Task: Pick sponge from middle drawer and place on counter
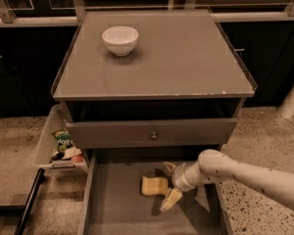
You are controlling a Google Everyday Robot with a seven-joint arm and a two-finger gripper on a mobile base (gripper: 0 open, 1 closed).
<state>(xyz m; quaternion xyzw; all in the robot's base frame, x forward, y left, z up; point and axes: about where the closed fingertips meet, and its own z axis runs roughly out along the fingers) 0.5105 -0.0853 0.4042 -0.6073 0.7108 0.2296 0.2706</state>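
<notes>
The sponge (153,185), a small pale-yellow foam block, lies on the floor of the open middle drawer (117,214) below the cabinet. My gripper (169,184) reaches in from the right on a white arm. It is open, with one finger (168,168) behind the sponge's right end and the other finger (170,200) in front of it. The sponge's right edge sits at the gap between them. The counter (186,58) is the flat grey cabinet top above.
A white bowl (120,39) stands at the counter's back left. A closed drawer front with a small round knob (154,136) hangs above the open drawer. A clear bin with snack packets (61,148) sits on the floor to the left. A white post (291,99) stands at right.
</notes>
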